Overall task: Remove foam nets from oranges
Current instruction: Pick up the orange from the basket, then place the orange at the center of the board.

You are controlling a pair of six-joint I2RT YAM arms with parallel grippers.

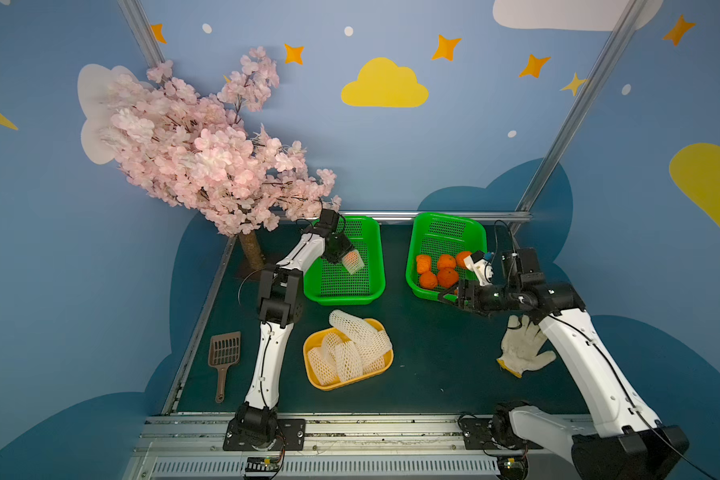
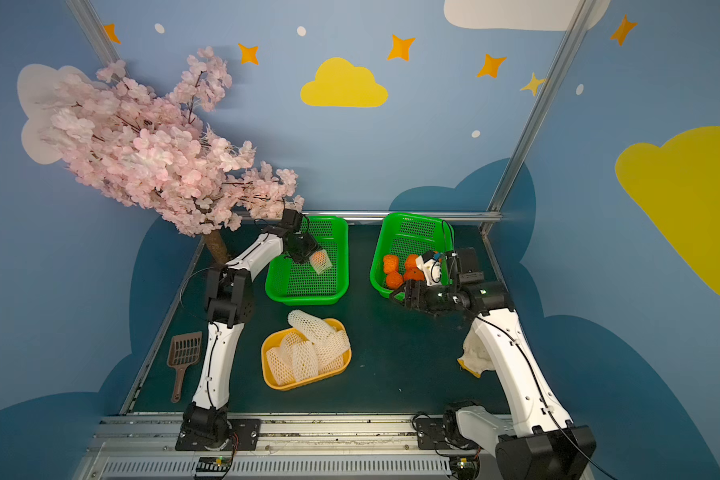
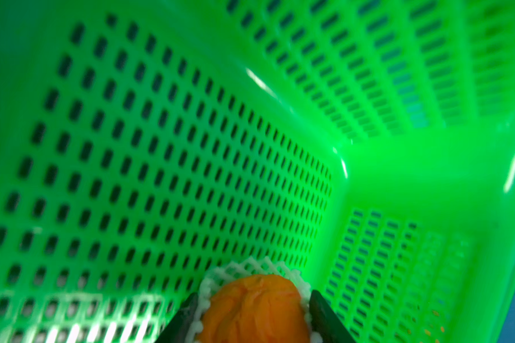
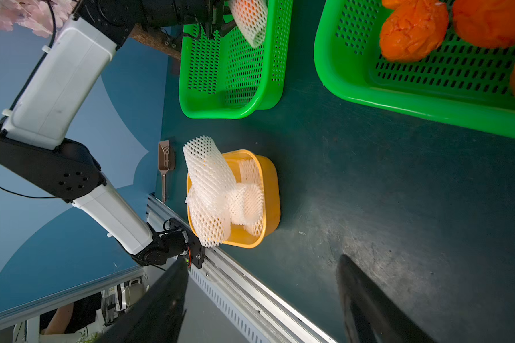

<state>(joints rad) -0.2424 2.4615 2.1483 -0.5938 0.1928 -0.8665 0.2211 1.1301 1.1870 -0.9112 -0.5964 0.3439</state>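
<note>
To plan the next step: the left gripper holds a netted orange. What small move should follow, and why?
Probably carry the netted orange toward the right gripper: the left gripper clamps it; the right is open, empty, free to strip it.

— How much of the netted orange (image 3: 252, 308) shows from the left wrist?
— One end only; the picture's edge cuts the rest. The left gripper (image 3: 252, 295) shows just stubs of its fingers (image 3: 180, 320), and the green basket (image 3: 161, 148) around it is blurred.
— The bare oranges (image 1: 446, 276)?
— The right arm (image 1: 574, 334) covers part of the far right one, so I can't count them.
— The glove (image 2: 476, 353)?
— Mostly behind that arm in a top view.
— Foam nets (image 1: 352, 328) in the yellow tray (image 1: 341, 385)?
— Overlapping; number unclear. The right gripper (image 4: 262, 261) is two dark blurs running off the picture's edge.
</note>
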